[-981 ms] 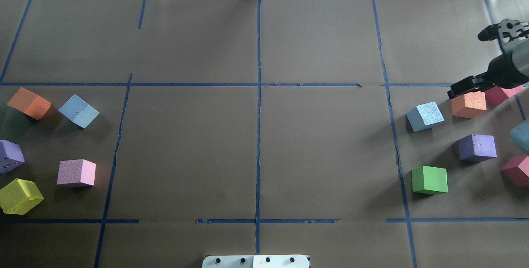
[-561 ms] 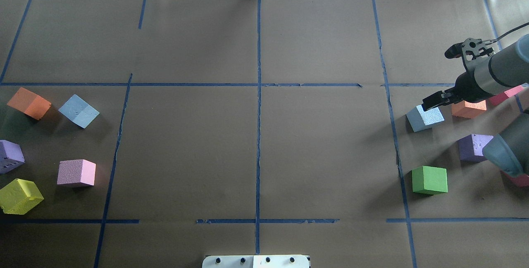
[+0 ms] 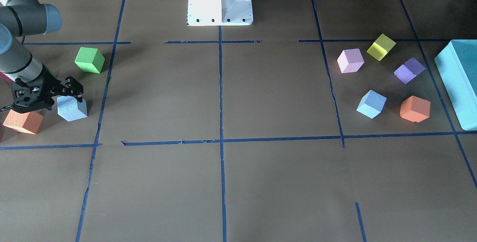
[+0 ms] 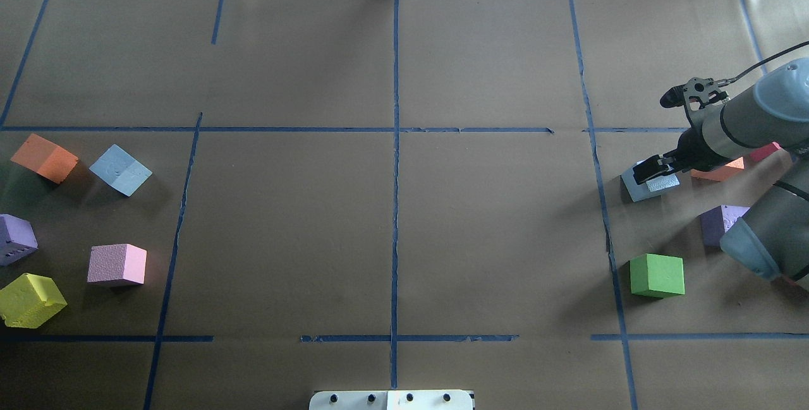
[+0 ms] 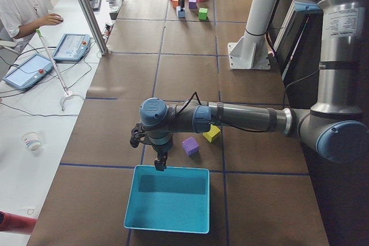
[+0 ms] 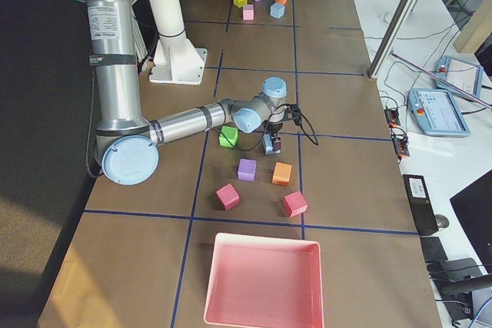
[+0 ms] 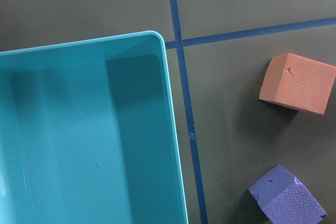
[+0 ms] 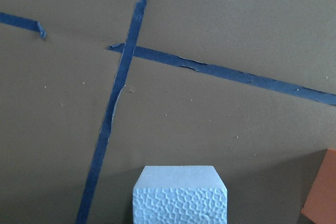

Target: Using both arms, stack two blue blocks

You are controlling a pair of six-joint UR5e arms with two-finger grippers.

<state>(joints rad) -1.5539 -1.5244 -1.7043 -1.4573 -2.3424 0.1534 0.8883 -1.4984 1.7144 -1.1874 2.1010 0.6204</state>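
Working on a brown paper worktop [image 4: 493, 56] gridded with blue tape [image 4: 395, 208], beside an operator's desk [image 5: 20, 119]. Since a second ago, swinging the right gripper [image 4: 652, 172] inward off the orange cube [image 4: 717, 174] and over the right blue block [image 4: 644, 189]. Holding it spread open, gripping nothing, contact unclear. Leaving the left blue block [image 4: 121, 170] far across the worktop. Hanging the left gripper [image 5: 160, 164] over the teal box [image 5: 167, 207]; opening impossible to tell.
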